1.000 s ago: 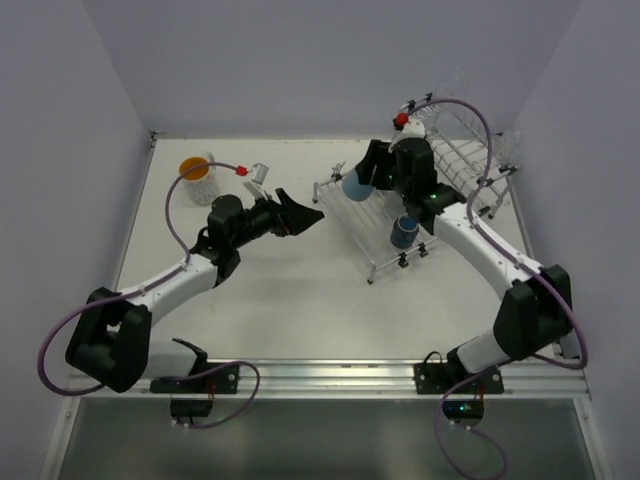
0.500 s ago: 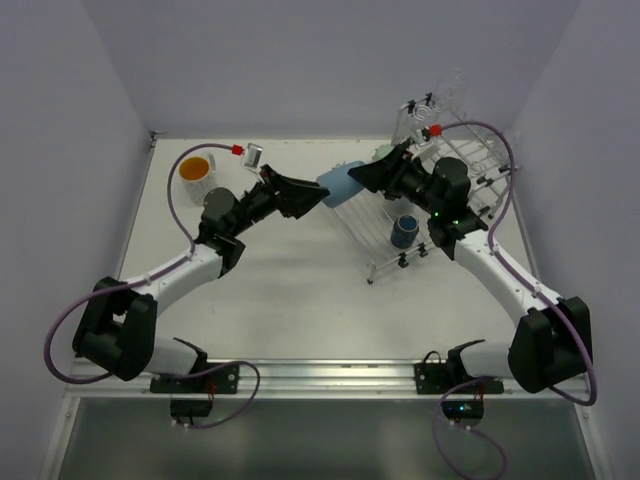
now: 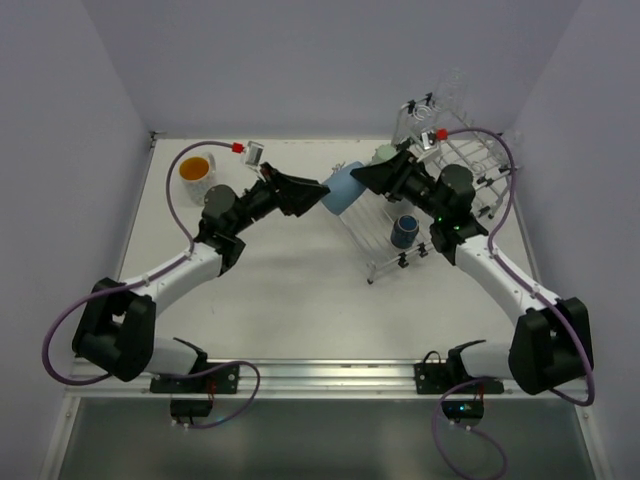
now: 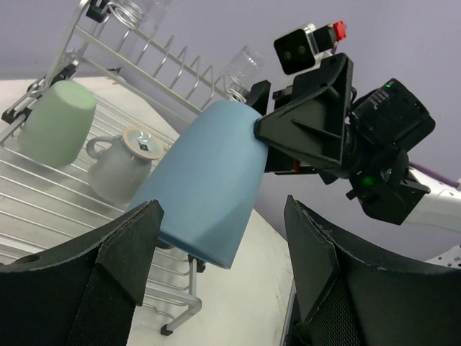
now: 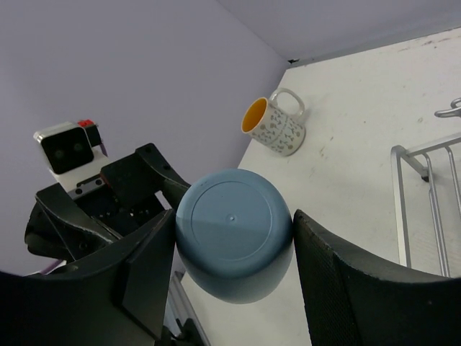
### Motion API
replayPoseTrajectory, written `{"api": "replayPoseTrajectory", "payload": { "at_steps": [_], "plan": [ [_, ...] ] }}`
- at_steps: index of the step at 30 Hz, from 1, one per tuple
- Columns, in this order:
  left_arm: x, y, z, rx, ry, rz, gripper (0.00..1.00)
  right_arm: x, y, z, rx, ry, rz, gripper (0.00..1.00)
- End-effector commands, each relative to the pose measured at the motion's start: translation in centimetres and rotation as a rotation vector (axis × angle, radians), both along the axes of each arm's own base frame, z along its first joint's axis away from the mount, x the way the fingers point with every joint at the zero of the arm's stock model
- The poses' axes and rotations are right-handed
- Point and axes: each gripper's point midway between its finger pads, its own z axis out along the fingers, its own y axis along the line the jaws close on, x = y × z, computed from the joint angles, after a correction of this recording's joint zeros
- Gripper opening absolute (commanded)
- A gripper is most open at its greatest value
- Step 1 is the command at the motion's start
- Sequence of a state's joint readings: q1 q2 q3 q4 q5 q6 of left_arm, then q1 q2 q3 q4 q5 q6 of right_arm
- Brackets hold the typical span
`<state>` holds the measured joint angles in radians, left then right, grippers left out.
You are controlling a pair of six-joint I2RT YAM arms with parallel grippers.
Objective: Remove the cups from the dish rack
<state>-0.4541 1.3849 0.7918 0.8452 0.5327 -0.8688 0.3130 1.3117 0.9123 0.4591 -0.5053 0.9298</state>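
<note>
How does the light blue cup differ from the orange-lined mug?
The light blue cup hangs tilted in the right gripper; the orange-lined mug stands upright on the table. The cup looks plain and handleless; the mug is patterned with a handle. Both are off the dish rack.
</note>
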Motion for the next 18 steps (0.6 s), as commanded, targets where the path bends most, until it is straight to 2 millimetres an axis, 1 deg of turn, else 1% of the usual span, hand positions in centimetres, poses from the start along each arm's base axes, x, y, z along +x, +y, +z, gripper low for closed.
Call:
{"api": "replayPoseTrajectory", "payload": {
  "at_steps": [1, 2, 4, 9, 12, 13, 14, 15, 17, 18],
  "plan": [
    [-0.4, 0.3, 0.2, 0.031, -0.019, 0.024, 0.77, -0.7, -1.2, 4.3, 0.059, -0.137, -0.053, 0.28],
    [-0.4, 0.2, 0.1, 0.029, -0.012, 0.018, 0.78, -0.9, -1.2, 4.7, 0.066, -0.149, -0.05, 0.28],
    [-0.7, -0.3, 0.0, 0.022, -0.003, -0.022, 0.81, -1.1, -1.2, 4.7, 0.077, -0.156, -0.048, 0.28],
    [-0.9, -0.7, -0.6, 0.019, 0.027, -0.052, 0.81, -0.8, -1.7, 4.6, 0.09, -0.154, -0.07, 0.27],
    [-1.3, -1.1, -0.9, 0.012, 0.052, -0.095, 0.81, -0.7, -1.6, 4.5, 0.108, -0.148, -0.068, 0.27],
    [-1.7, -1.3, -1.0, 0.0, 0.073, -0.128, 0.81, -0.6, -1.5, 4.6, 0.111, -0.146, -0.068, 0.27],
    [-2.0, -1.4, -1.0, -0.011, 0.08, -0.144, 0.81, -0.6, -1.4, 4.5, 0.114, -0.139, -0.056, 0.27],
    [-2.4, -1.6, -0.5, -0.03, 0.061, -0.169, 0.8, -0.4, -1.1, 4.5, 0.119, -0.141, -0.043, 0.27],
    [-2.4, -1.9, -0.5, -0.05, 0.081, -0.186, 0.78, -0.8, -0.6, 4.5, 0.149, -0.125, 0.004, 0.27],
    [-2.4, -2.0, -0.1, -0.058, 0.068, -0.192, 0.74, -0.9, -0.4, 4.5, 0.16, -0.132, 0.015, 0.27]
  ]
}}
